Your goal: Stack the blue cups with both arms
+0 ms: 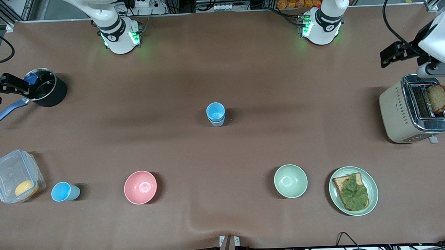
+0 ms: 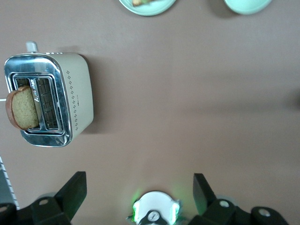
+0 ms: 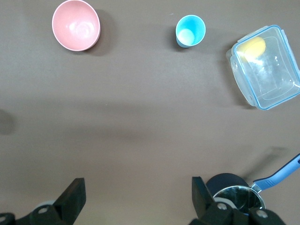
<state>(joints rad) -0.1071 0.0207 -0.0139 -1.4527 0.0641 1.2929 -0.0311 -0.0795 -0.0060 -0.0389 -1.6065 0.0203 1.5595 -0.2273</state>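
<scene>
Matt brown table cover (image 1: 220, 58); chrome-topped toaster (image 1: 414, 111) (glossy); smooth blue cups (image 1: 216, 114).

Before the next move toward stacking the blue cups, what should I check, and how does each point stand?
1. Left pincer open, holding nothing, up over the toaster: ok.
2. Right pincer open, holding nothing, up over the pot: ok.
3. Stack at mid-table, one cup nested in another, upright: ok.
4. Lone cup upright beside the box, apart from it: ok.
5. All cups stacked: not ok, lone cup left out.
6. Pink bowl apart from the lone cup: ok.
</scene>
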